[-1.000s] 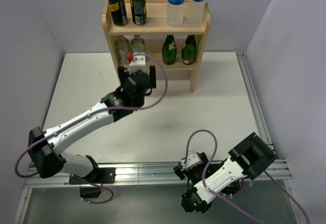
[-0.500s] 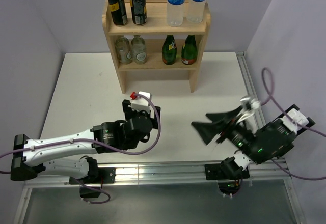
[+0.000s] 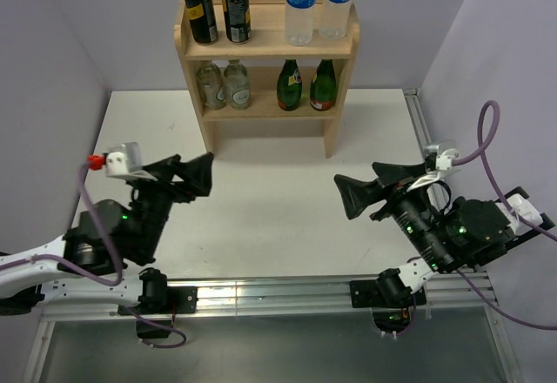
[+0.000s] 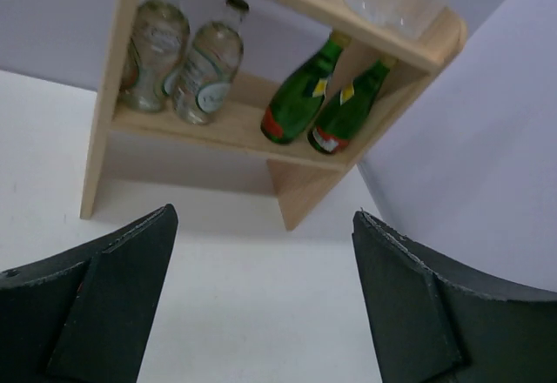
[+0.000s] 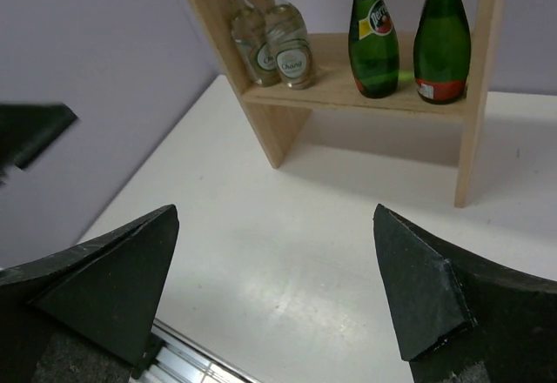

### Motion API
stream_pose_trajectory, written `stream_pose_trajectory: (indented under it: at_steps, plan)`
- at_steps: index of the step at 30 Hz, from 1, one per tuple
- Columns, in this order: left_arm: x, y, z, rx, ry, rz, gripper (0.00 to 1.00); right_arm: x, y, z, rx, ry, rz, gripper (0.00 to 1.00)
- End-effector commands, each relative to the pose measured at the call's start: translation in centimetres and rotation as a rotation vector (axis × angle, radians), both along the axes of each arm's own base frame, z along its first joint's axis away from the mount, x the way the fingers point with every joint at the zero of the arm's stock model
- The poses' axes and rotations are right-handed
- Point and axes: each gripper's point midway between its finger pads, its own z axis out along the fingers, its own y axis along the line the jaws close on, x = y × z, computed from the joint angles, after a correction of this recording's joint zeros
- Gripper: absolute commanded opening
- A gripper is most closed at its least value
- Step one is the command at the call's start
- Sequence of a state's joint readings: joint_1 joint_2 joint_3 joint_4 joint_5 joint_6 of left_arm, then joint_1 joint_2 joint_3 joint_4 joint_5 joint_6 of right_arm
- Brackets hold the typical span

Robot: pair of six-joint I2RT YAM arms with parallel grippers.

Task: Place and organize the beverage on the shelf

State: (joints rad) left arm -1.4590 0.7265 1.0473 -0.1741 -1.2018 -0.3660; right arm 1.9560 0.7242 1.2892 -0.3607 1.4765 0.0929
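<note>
White table (image 3: 287,218); shelf (image 3: 270,50) stands at its far edge.

Left gripper (image 3: 198,177) is off the shelf's near-left and right gripper (image 3: 361,190) off its near-right. Both are well apart from it, jaws spread wide, nothing between them.

Top view: two water bottles (image 3: 302,4) on the shelf's upper tier, right half; two cans (image 3: 233,4) on the left half.

Wrist views give the lower tier plainly: two green bottles (image 5: 372,39) right, two clear glass bottles (image 4: 155,48) left.

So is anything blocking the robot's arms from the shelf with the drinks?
Nothing visible does. Only table surface lies between the left end effector, the right end effector and the shelf.
</note>
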Motion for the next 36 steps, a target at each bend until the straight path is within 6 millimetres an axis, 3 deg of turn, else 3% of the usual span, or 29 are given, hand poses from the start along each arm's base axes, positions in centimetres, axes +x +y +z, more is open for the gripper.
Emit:
stream_pose_trajectory:
  at_steps: [1,7,15,19,22,26,36]
  plan:
    - [0.3,1.8,2.8,-0.02,-0.047,0.058,0.89,1.2,-2.7,-0.6,-0.047,0.004,-0.16,1.0]
    - [0.5,1.6,4.2,0.061,-0.058,0.076,0.89,2.0,-4.6,-1.0,0.019,0.017,-0.217,1.0]
    - [0.5,2.0,3.5,0.067,-0.062,0.079,0.9,2.2,-5.2,-1.5,0.014,0.007,-0.243,1.0]
    - [0.5,2.1,3.2,0.09,-0.053,0.089,0.9,2.0,-4.5,-1.7,-0.049,-0.009,-0.194,1.0]
    - [0.5,2.2,3.0,0.101,-0.048,0.095,0.9,1.1,-2.3,-1.8,-0.132,-0.048,-0.058,1.0]
    - [0.5,2.3,2.9,0.101,-0.047,0.095,0.9,0.6,-1.5,-0.9,-0.08,-0.043,0.033,1.0]
    - [0.5,2.3,2.5,0.108,-0.047,0.098,0.91,2.2,-4.6,2.0,-0.061,-0.07,-0.021,1.0]
